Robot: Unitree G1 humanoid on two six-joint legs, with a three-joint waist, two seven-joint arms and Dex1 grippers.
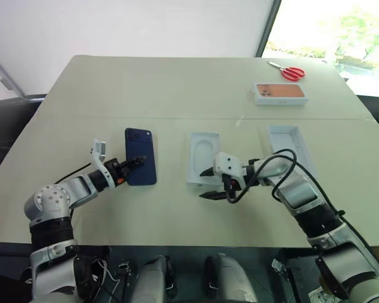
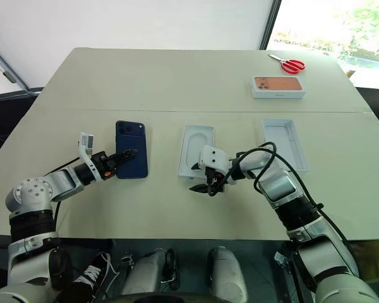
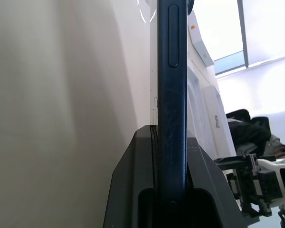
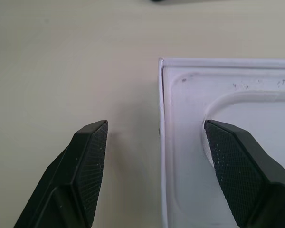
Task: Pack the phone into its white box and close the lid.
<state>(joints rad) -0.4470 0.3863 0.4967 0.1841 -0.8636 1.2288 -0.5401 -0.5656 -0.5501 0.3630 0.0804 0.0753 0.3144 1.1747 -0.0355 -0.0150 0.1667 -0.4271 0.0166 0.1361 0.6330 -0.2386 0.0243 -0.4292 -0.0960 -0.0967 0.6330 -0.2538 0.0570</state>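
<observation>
The dark navy phone (image 1: 141, 148) lies flat at the left of the table, back up, with my left gripper (image 1: 139, 161) shut on its left long side. In the left wrist view the phone's edge (image 3: 173, 80) runs between the two fingers (image 3: 135, 185). The white box (image 1: 191, 159) sits in the middle; an insert with an oval recess (image 1: 205, 150) forms its visible top, and I cannot tell what lies under it. My right gripper (image 1: 204, 184) is open across the box's near corner, one fingertip over bare table, the other over the recess. The lid (image 1: 289, 142) lies hollow side up at the right.
A white box with a pink-orange phone print (image 1: 279, 93) and red-handled scissors (image 1: 292, 72) lie at the far right. A seam (image 1: 114, 117) crosses the beige table. The table's near edge (image 1: 177, 228) runs just behind both arms.
</observation>
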